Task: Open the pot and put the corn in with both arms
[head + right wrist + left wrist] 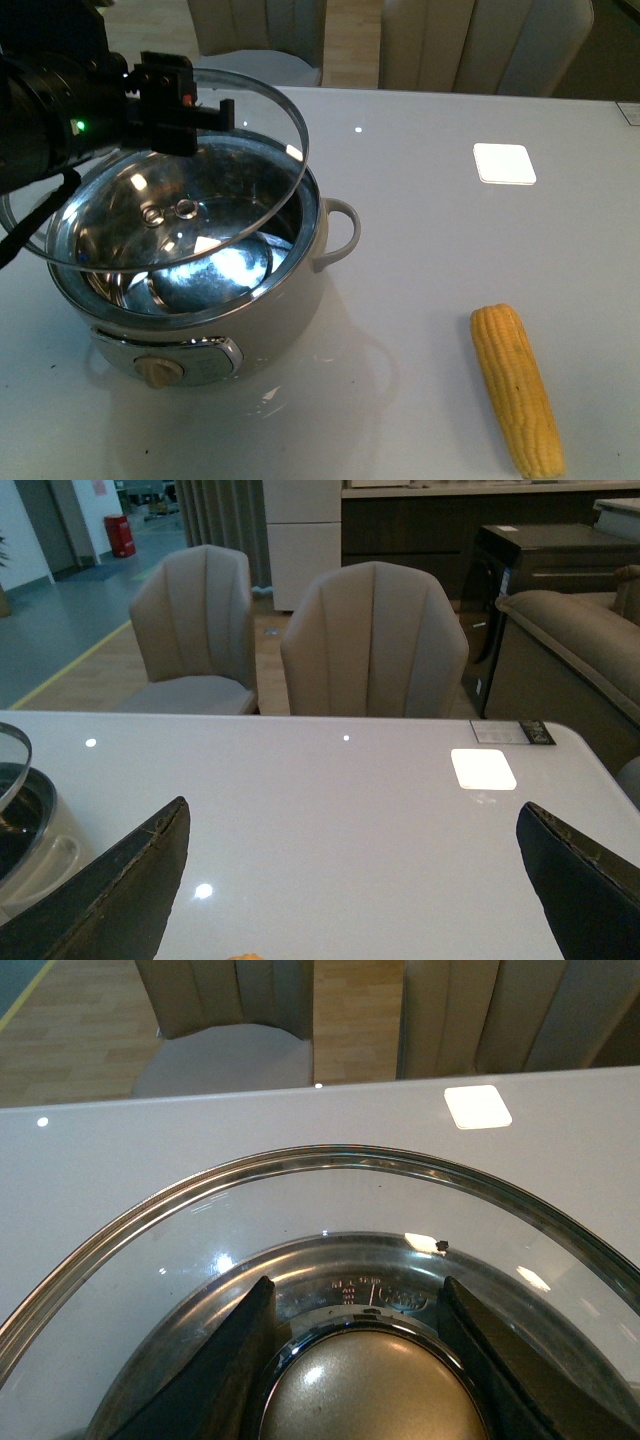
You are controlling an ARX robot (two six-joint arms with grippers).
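The pot point(285, 320) sits on the left side of the white counter point(420, 220). It is cream on the outside and shiny inside. It has a knob on its front and a loop handle on its side.

The left tool point(185, 100) holds the glass lid point(240, 170) up over the pot. The lid is tipped. I cannot tell if its low edge touches the pot's rim. From the left wrist, the two dark fingers point(225, 1370) sit close on each side of the lid's round gold knob point(370, 1390), so the left tool is closed tight on it.

The corn point(515, 385) lies flat on the counter on the right side, well apart from the pot. Its thin end points to the near edge. Nothing touches it.

The right tool point(352, 810) hangs over the counter. Its fingers point(120, 890) stand wide apart and have nothing between them.

A small white square point(504, 163) of light reflects off the counter, farther back on the right. Two tan chairs point(375, 640) stand behind the counter.
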